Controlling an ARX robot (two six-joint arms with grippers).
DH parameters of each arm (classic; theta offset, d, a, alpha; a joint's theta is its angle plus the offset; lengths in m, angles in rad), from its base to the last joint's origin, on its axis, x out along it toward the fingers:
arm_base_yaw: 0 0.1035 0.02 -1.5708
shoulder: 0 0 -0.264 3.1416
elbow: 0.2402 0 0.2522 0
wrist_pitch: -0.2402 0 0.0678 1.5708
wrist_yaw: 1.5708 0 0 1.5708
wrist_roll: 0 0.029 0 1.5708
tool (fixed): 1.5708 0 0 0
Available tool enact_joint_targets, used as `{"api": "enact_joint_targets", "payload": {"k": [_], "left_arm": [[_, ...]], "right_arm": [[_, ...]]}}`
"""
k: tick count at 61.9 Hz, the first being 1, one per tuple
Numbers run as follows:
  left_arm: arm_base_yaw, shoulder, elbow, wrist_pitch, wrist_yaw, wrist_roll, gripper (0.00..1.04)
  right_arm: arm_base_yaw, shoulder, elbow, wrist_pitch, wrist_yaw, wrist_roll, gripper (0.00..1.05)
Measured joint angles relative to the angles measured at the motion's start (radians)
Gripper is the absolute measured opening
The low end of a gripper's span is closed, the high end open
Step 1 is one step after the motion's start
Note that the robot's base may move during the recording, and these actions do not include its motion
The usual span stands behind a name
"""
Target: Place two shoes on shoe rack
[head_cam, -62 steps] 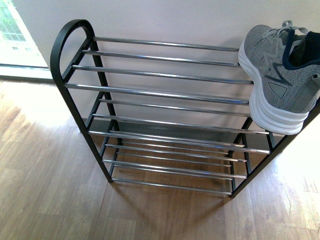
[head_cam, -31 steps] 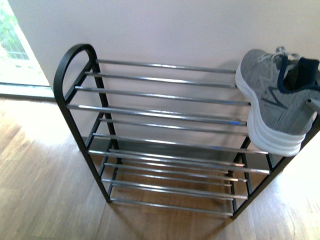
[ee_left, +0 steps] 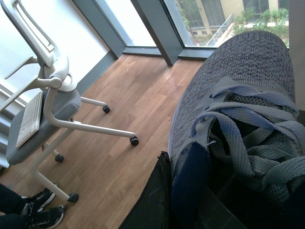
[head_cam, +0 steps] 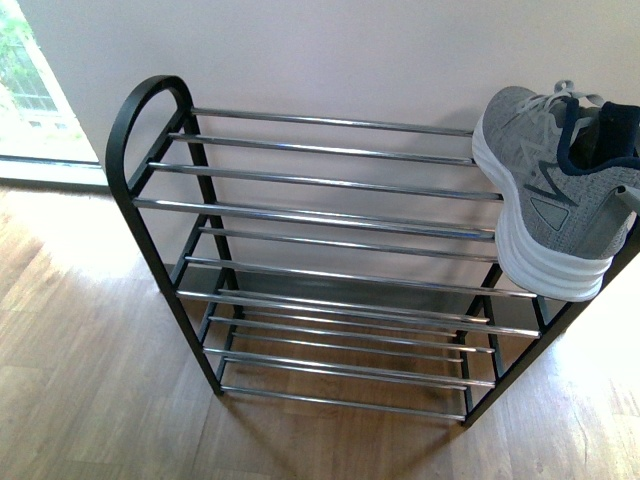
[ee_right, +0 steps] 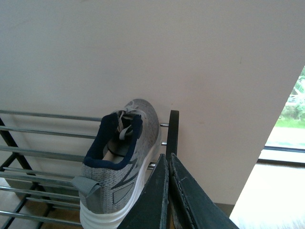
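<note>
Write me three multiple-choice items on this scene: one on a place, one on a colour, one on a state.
1. Where on the shoe rack does the sneaker sit?
A. Top tier, right end
B. Bottom tier, middle
C. Top tier, left end

2. What colour is the sneaker's lining?
A. Red
B. Dark blue
C. Yellow

3. How does the right end effector stand?
A. Shut on a sandal
B. Wide open
C. Shut, holding nothing

Answers:
1 A: the front view shows it on the top rods at the right end, heel overhanging the front rod.
2 B: the collar is dark blue in the front and right wrist views.
3 C: its fingers lie pressed together with nothing between them.
</note>
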State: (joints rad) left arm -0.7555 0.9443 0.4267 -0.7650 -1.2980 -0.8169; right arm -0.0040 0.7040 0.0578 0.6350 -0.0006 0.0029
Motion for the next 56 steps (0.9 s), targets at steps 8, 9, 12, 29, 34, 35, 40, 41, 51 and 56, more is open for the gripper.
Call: {"api": "enact_joint_targets", "payload": {"k": [8,9,12,29,34,35,40,41,51,56], "left_arm": [[0.000,0.000,0.000,0.000,0.000,0.000,0.01],[0.000,0.000,0.000,0.000,0.000,0.000,0.01],[0.000,0.000,0.000,0.000,0.000,0.000,0.01],[0.000,0.000,0.000,0.000,0.000,0.000,0.01],[0.000,0.000,0.000,0.000,0.000,0.000,0.01],[0.000,0.000,0.000,0.000,0.000,0.000,0.01],[0.000,0.000,0.000,0.000,0.000,0.000,0.01],[0.000,0.000,0.000,0.000,0.000,0.000,0.01],[0.000,0.000,0.000,0.000,0.000,0.000,0.01],[0.000,0.000,0.000,0.000,0.000,0.000,0.01]], "right_arm": [[0.000,-0.027,-0.038,0.019,-0.001,0.000,0.01],[0.000,-0.035,-0.038,0.010,0.002,0.000,0.01],[0.000,-0.068,-0.038,-0.019,0.000,0.000,0.01],[0.000,-0.274,-0.039,-0.204,0.001,0.000,0.01],[0.000,-0.311,-0.039,-0.242,0.000,0.000,0.01],[0.000,-0.319,-0.039,-0.251,0.000,0.000,0.01],[0.000,-0.354,-0.039,-0.283,0.000,0.000,0.01],[0.000,-0.357,-0.039,-0.286,0.000,0.000,0.01],[0.000,-0.418,-0.039,-0.347,0.000,0.000,0.01],[0.000,-0.444,-0.039,-0.373,0.000,0.000,0.01]]}}
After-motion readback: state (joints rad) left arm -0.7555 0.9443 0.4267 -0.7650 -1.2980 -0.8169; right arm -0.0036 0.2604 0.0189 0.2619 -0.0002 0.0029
